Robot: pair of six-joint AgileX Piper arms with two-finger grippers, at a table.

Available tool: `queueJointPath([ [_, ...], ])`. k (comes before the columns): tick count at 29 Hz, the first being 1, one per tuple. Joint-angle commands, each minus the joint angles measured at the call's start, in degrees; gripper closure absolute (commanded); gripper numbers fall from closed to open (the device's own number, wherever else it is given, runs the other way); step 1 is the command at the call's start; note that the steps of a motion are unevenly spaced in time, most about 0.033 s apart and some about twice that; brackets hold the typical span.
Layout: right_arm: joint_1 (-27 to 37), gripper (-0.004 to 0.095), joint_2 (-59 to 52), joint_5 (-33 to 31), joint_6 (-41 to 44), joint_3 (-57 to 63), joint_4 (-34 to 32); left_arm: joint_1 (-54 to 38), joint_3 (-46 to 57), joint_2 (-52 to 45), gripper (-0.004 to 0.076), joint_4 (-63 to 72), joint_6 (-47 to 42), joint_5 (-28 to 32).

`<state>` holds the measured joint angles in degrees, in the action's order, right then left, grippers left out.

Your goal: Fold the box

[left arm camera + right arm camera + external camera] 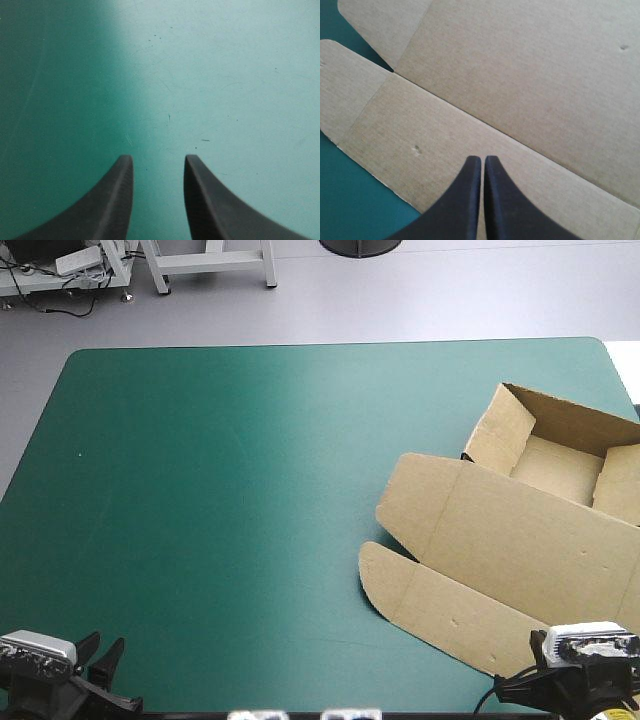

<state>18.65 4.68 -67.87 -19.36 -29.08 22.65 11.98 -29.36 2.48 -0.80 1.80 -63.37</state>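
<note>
On table's right half, high view: 1 brown box, corrugated board. Open tray w/ raised walls sits toward far right edge; lid lies flat toward near edge, w/ rounded flaps at left end. Tray shows only its own board floor. Teal-green cover is smooth.
Left wrist view: left gripper released, 2 black fingers apart over cover.
Right wrist view: right gripper clenched, 2 fingers together, tips over lid's front strip. Creases and small dents in board.

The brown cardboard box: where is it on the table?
In the high view, the brown cardboard box lies on the right side of the teal-green table cover, its flat lid under the black-fingered right gripper.
</note>
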Motion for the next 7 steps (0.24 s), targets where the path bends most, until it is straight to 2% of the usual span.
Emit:
queueJointPath([
  [1, -0.10, 0.0892, 0.94, 5.85, -1.90, -0.95, 2.81, 0.17, -0.67, 0.94, 0.0480, 0.80, -0.52, 5.26],
  [7, -0.10, 0.0892, 0.94, 5.85, -1.95, -0.85, 1.97, 0.17, -0.55, 0.91, 0.0481, -2.02, -0.42, 5.57],
])
